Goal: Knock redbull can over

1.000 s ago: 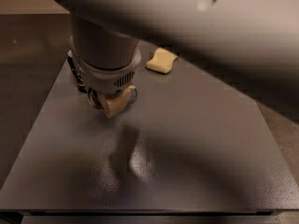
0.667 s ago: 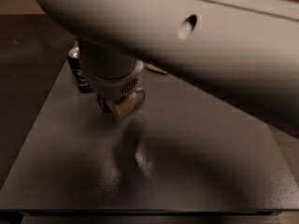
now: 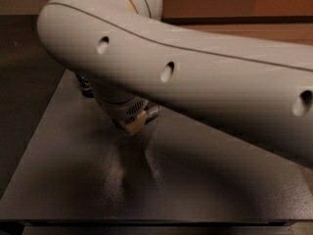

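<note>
My gripper (image 3: 133, 125) hangs low over the dark table (image 3: 73, 180), left of its middle, under the big grey arm (image 3: 195, 77) that crosses the whole view. A small shiny silver piece (image 3: 153, 111) shows right beside the gripper, on its right. It may be part of the redbull can, but most of it is hidden by the arm, so I cannot tell. I cannot tell whether the gripper touches it.
A dark can (image 3: 86, 87) peeks out behind the arm at the table's far left. The table's near edge runs along the bottom of the view. The arm hides the back right part of the table.
The arm has swung lower and across the view and hides more of the table. The pale yellow object at the back is now hidden. The gripper has come down and slightly right.
</note>
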`<state>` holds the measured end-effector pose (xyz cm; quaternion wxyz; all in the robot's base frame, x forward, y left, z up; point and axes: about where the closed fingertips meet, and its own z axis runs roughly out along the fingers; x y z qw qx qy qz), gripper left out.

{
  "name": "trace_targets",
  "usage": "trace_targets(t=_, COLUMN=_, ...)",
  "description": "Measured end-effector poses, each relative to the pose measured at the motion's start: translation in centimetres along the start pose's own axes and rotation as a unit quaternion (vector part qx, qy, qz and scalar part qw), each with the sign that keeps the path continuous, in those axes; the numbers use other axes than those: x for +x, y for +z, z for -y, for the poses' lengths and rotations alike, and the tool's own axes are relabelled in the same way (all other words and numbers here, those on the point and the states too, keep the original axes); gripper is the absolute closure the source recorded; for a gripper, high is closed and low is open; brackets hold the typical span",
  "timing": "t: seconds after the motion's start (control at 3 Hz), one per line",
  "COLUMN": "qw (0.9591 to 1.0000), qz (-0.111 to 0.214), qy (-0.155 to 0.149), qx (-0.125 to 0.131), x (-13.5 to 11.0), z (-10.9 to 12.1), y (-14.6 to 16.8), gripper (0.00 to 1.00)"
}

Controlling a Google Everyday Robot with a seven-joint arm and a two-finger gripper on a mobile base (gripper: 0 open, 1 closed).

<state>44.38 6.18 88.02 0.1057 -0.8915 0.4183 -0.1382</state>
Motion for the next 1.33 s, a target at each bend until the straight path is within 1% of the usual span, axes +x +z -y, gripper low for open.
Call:
trace_targets(t=0.33, qw=0.9999, qz=-0.005, qy=-0.002, qx=-0.012, x=-0.4, z=-0.6, y=1.6, gripper=0.36)
trace_targets(t=0.67, qw=0.9997, qz=-0.004, qy=-0.006, qx=-0.023, x=-0.9, z=-1.3, y=2.7, gripper=0.13)
trace_targets(t=1.0, qw=0.9997, qz=-0.004, qy=-0.007, qx=-0.022, x=-0.9, z=-1.2, y=2.6, gripper=0.00)
trace_targets(t=1.33, qw=0.9997, qz=-0.004, qy=-0.007, qx=-0.022, x=-0.9, z=-1.2, y=2.6, gripper=0.00)
